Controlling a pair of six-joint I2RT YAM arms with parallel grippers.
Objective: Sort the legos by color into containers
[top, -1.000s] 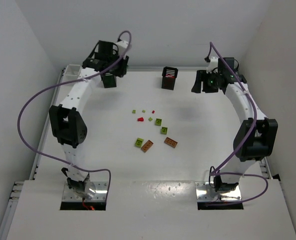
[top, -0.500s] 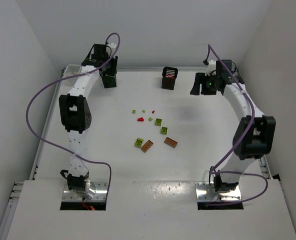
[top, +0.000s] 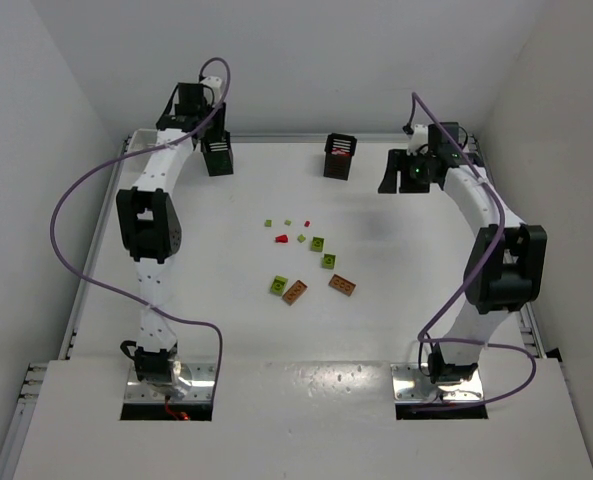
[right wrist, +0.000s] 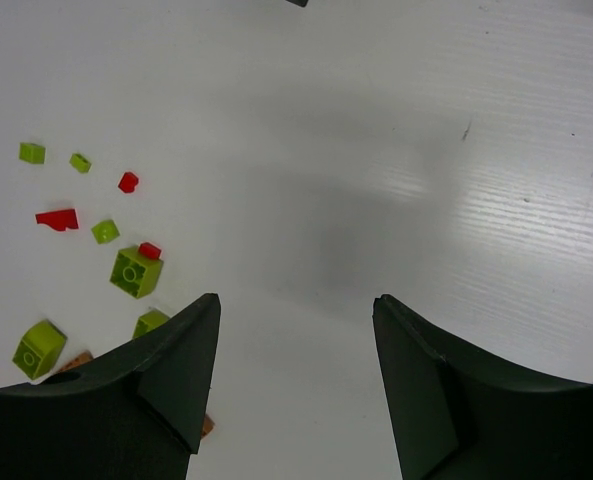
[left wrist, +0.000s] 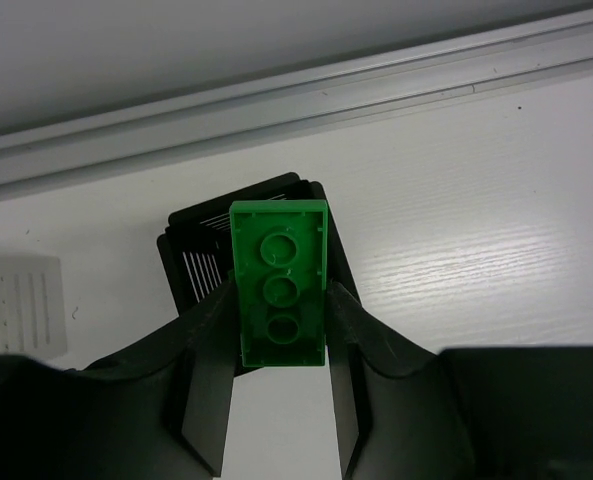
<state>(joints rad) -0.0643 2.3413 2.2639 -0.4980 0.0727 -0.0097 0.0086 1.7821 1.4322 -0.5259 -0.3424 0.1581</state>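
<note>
Left wrist view:
- The left gripper (left wrist: 281,300) is clamping a green brick (left wrist: 278,270) by its two long sides, one finger on each flank.
- The brick's long axis is running up and down the frame, hollow underside facing the camera, and its upper half is sticking out past the fingertips.
- A black bin (left wrist: 191,255) is sitting directly behind the brick at frame centre, open top facing up.
- Brick and bin are lining up one over the other, so I am judging that the coming move is a straight release, with little sideways correction called for.
- Whether the brick is touching the bin's rim cannot be told from here.
- A white bin (left wrist: 16,300) is showing at the left edge, just beside the black one.

Top view:
- The left gripper (top: 216,150) is hanging over the upper left of the table (top: 426,280), near the back rail.
- A second black bin (top: 340,156) is standing at upper centre with something red inside.
- The loose bricks (top: 306,260) are lying mid-frame, well apart from both grippers.

Right wrist view:
- The right gripper (right wrist: 296,305) is holding its fingers apart with nothing between them.
- It is looking down on bare table, with the loose bricks (right wrist: 136,270) off to its lower left.
- For that pile the right arm is looking the nearer one.
</note>
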